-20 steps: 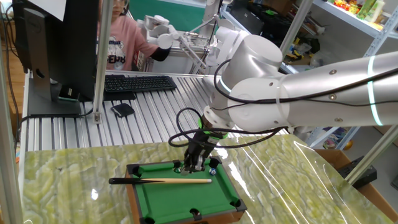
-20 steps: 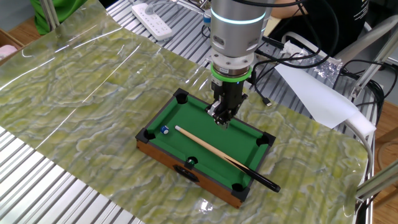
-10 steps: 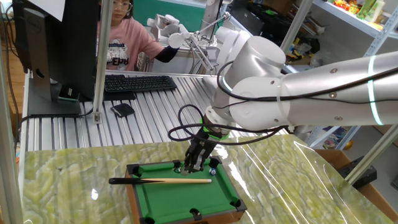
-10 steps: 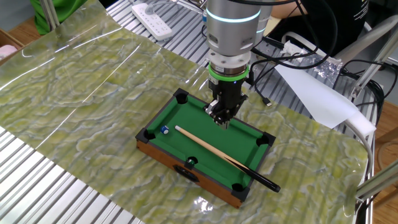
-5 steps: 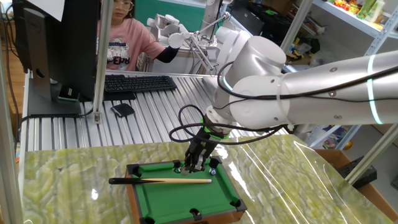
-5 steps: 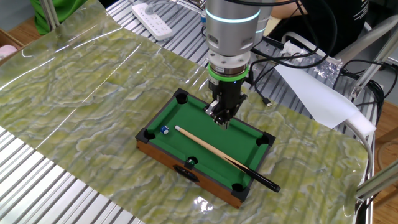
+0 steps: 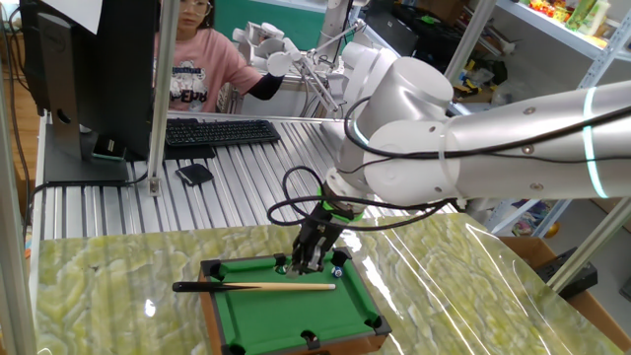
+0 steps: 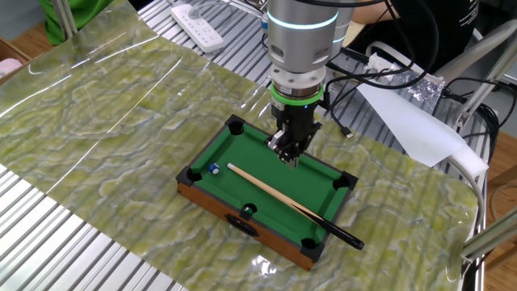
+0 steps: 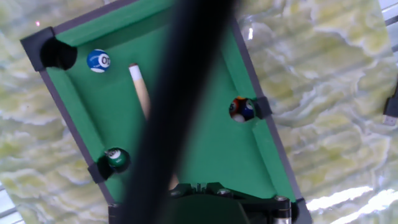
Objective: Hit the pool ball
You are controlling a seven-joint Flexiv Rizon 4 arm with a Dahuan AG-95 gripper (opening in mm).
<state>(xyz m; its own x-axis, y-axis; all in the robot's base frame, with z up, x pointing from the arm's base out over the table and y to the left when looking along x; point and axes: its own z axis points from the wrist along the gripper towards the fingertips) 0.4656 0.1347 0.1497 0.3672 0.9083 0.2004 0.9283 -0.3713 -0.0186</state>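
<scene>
On the counter (image 8: 105, 137), covered with a green marbled sheet, sits a small pool table (image 8: 262, 174) with green felt and black pockets. Above the felt between its long rails, the claw (image 8: 288, 155) hangs pointing straight down; from both fixed views its fingers look close together with nothing between them, but whether they are fully closed cannot be told. A cue (image 8: 279, 200) lies diagonally along the felt, its tan tip near one short end and its black butt sticking out past one corner, apart from the claw. The ball (image 8: 214, 169), blue and white, rests on the felt close to a corner pocket (image 8: 193, 175), a little beyond the cue's tip and not touching it. From the hand view, the ball (image 9: 98, 60) sits just beside that corner pocket (image 9: 57, 55), the cue's tip (image 9: 139, 87) is near it, and a dark blurred bar crosses the middle of the frame. Other balls lie inside two side pockets (image 9: 240, 109). A person in pink (image 7: 192, 64) sits behind a keyboard (image 7: 219, 131).
</scene>
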